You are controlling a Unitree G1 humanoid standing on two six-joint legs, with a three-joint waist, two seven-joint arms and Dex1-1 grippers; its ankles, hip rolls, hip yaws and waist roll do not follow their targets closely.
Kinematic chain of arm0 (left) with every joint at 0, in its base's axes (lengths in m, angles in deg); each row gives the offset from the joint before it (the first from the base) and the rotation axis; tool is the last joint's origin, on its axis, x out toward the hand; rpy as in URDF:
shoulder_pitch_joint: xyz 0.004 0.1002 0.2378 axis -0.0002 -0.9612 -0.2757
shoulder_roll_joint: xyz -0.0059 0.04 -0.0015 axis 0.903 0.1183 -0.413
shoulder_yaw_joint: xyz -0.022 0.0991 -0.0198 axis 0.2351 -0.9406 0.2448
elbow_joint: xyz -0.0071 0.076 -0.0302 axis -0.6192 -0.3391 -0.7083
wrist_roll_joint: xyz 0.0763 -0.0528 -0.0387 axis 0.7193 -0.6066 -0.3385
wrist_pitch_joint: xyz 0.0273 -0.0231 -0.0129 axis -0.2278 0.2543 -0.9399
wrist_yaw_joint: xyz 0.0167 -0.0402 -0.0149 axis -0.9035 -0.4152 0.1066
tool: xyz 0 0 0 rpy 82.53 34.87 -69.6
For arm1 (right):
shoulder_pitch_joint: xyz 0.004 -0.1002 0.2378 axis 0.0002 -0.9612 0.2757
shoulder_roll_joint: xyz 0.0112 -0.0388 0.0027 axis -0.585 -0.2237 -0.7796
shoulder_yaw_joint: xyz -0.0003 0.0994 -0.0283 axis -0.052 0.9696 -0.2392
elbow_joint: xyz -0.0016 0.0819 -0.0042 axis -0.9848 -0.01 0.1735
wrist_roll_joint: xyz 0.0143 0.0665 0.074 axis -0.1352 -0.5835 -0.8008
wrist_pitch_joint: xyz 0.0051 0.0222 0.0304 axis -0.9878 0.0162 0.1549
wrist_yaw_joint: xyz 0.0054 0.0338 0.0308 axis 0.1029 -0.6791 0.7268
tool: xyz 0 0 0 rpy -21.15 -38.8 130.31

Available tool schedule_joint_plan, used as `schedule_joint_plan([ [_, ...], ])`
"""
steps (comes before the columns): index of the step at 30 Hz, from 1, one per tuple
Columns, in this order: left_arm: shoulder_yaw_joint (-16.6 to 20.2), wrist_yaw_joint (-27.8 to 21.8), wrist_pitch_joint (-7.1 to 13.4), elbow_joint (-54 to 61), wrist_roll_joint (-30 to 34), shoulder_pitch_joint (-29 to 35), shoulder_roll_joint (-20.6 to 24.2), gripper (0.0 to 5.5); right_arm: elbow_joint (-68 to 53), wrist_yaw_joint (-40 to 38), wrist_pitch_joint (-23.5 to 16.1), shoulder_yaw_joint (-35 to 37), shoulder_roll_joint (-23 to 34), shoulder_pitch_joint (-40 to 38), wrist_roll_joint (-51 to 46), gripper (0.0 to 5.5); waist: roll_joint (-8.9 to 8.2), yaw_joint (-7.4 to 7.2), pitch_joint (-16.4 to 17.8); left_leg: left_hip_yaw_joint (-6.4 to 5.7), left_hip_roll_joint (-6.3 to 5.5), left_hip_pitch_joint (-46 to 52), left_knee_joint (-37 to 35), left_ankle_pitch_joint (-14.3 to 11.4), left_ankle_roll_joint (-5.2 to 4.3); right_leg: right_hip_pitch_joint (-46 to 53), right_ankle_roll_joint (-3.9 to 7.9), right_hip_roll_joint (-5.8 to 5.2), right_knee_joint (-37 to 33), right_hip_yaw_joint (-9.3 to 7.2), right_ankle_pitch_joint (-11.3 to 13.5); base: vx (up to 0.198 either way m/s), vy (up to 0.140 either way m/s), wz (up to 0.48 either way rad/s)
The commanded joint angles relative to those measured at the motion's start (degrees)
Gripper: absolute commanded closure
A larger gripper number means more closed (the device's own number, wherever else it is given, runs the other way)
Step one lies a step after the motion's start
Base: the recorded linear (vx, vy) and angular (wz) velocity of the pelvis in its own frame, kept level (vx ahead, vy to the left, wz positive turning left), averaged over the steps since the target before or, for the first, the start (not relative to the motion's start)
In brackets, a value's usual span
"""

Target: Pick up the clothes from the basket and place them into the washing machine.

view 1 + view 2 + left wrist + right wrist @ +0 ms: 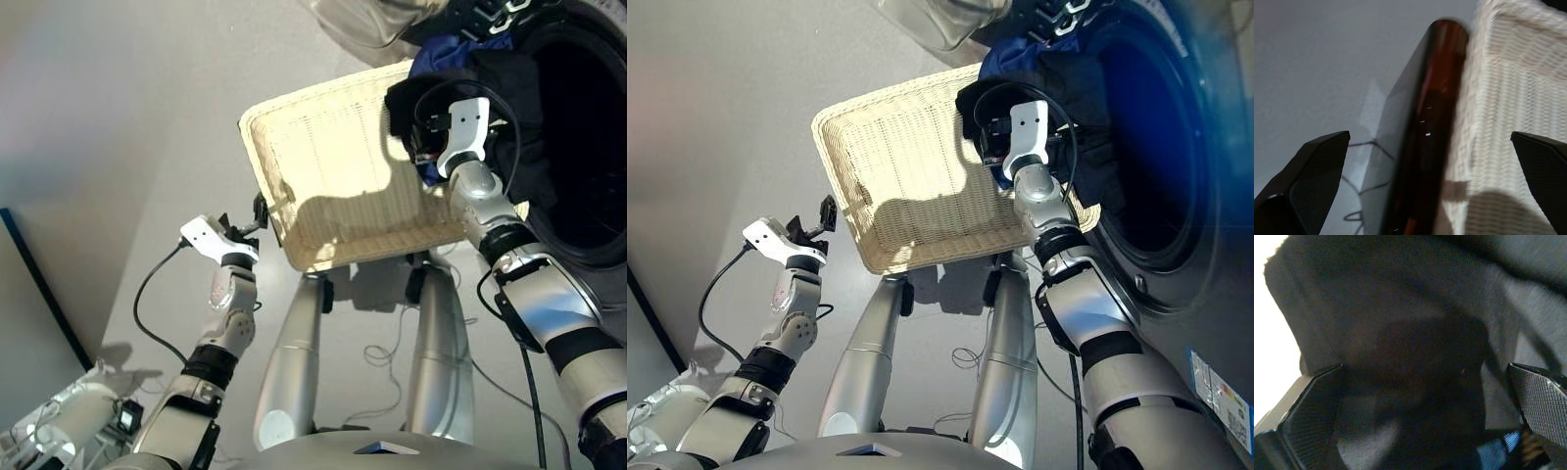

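The cream-white basket (333,186) is tilted up in front of the washing machine (1176,147), whose dark drum opening (588,127) is at the right. A black garment (500,98) and a navy blue one (446,54) are heaped at the basket's far right corner, against the drum's mouth. The orange-red garment is out of view. My right gripper (1425,367) is open, pressed against the black garment (1415,333), which fills the space between its fingers. My left gripper (1430,137) is open at the basket's left rim (1498,98), which lies between its fingers.
The machine's glass door (358,24) hangs open above the basket's far edge. A black cable (147,294) trails from my left wrist over the grey floor. White equipment (59,421) sits at the lower left, beside a blue-edged panel (29,274).
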Motion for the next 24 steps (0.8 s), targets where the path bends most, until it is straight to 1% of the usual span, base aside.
schedule_joint_plan([
  [1, 0.5, 1.48, 2.51, 2.66, 3.13, 1.54, 3.32, 0.0, 2.76, -3.89, 0.13, 2.06, 0.39, 4.55, 2.55, 0.0, 1.67, 2.05, 2.7, -0.61, -0.62, -0.38, 1.57, -0.06, 3.15, -3.78, 4.85, 1.57, 2.32, -0.73, 6.35, 0.0, 0.0, 0.0],
  [3, 0.17, 2.18, 2.49, 2.86, 3.69, 1.79, 3.8, 0.0, 5.22, -5.21, 0.67, 3.85, 1.02, 5.94, 1.91, 0.0, 2.21, 2.28, 3.33, -0.84, -0.82, -1.36, 1.84, 0.09, 2.93, -4.36, 4.95, 1.23, 2.73, -0.51, 6.28, 0.0, 0.0, 0.0],
  [5, 0.04, 2.37, 2.39, 3.39, 4.01, 1.62, 4.07, 0.0, 5.97, -5.12, 0.85, 5.11, 1.4, 6.43, 0.37, 0.0, 2.52, 2.43, 3.67, -0.83, -1.17, -2.06, 2.69, 0.08, 2.96, -5.07, 4.95, 1.24, 3.74, -0.35, 6.33, 0.0, 0.0, 0.0],
  [8, 0.36, 2.5, 1.86, 3.91, 4.22, 0.85, 4.54, 0.0, 6.08, -5.06, 0.92, 5.52, 1.96, 7.76, -1.22, 0.0, 2.76, 2.68, 3.78, -0.68, -1.46, -3.01, 3.89, 0.05, 3.0, -5.31, 4.91, 1.3, 4.05, -0.22, 6.81, 0.0, 0.0, 0.0],
  [9, 0.48, 2.42, 1.75, 4.02, 4.1, 0.7, 4.55, 0.0, 6.19, -4.95, 1.0, 5.47, 2.07, 7.78, -1.23, 0.0, 2.77, 2.74, 3.68, -0.43, -1.41, -3.2, 4.18, -0.02, 2.99, -5.19, 4.89, 1.26, 3.89, -0.19, 6.94, 0.0, 0.0, 0.0],
  [10, 0.83, 2.45, 1.7, 4.17, 4.14, 0.43, 4.67, 0.0, 5.77, -4.6, 0.9, 5.39, 1.94, 8.22, -1.91, 1.68, 2.74, 2.76, 3.56, -0.31, -1.46, -3.24, 4.5, -0.06, 3.0, -5.0, 4.87, 1.33, 3.86, -0.24, 7.13, 0.0, 0.0, 0.0],
  [11, 1.0, 2.43, 1.59, 4.24, 4.05, 0.59, 4.69, 0.0, 5.39, -4.34, 0.82, 4.98, 1.87, 8.33, -2.16, 5.5, 2.7, 2.73, 3.52, -0.26, -1.47, -3.37, 4.96, -0.09, 2.95, -4.89, 4.88, 1.39, 3.76, -0.23, 7.33, 0.0, 0.0, 0.0],
  [15, 1.3, 1.97, 1.27, 3.99, 4.06, 0.92, 4.47, 0.0, 3.95, -3.68, 0.37, 4.78, 0.87, 7.43, -2.86, 5.5, 2.27, 2.28, 3.19, -0.19, -1.6, -2.87, 6.1, -0.32, 2.79, -3.57, 4.8, 1.55, 3.32, -0.41, 7.82, 0.0, 0.0, 0.0],
  [18, 1.56, 1.71, 1.27, 3.71, 3.99, 0.93, 4.23, 0.0, 2.15, -4.13, -0.23, 4.29, 0.2, 6.19, -2.15, 5.5, 1.65, 1.65, 2.87, 0.0, -1.36, -1.51, 5.82, -0.44, 2.57, -1.35, 4.77, 1.58, 2.23, -0.69, 8.33, 0.0, 0.0, 0.0],
  [20, 1.85, 1.89, 1.45, 2.97, 3.82, 1.13, 4.05, 0.0, 0.93, -5.96, -0.55, 4.17, -0.07, 5.4, -0.18, 5.5, 1.19, 1.03, 2.71, 0.1, -1.1, 0.01, 5.29, -0.4, 2.28, 0.46, 4.78, 1.55, 0.93, -0.77, 8.57, 0.0, 0.0, 0.0],
  [23, 2.31, 2.77, 1.85, 1.88, 4.32, 1.38, 3.7, 0.0, -1.07, -11.9, -0.78, 4.97, 0.51, 4.03, 6.3, 5.5, 0.86, 0.25, 2.44, 0.37, -0.55, 3.59, 1.87, -0.12, 1.85, 4.23, 4.86, 1.31, -2.59, -1.01, 8.72, 0.0, 0.0, 0.0],
  [24, 2.43, 3.43, 2.21, 1.55, 4.73, 1.35, 3.29, 0.0, -1.72, -15.26, -0.72, 5.98, 0.98, 3.18, 9.57, 5.5, 0.88, 0.03, 2.34, 0.46, -0.31, 5.16, -0.16, 0.1, 1.73, 5.72, 4.9, 1.25, -4.4, -1.08, 8.72, 0.0, 0.0, 0.0],
])
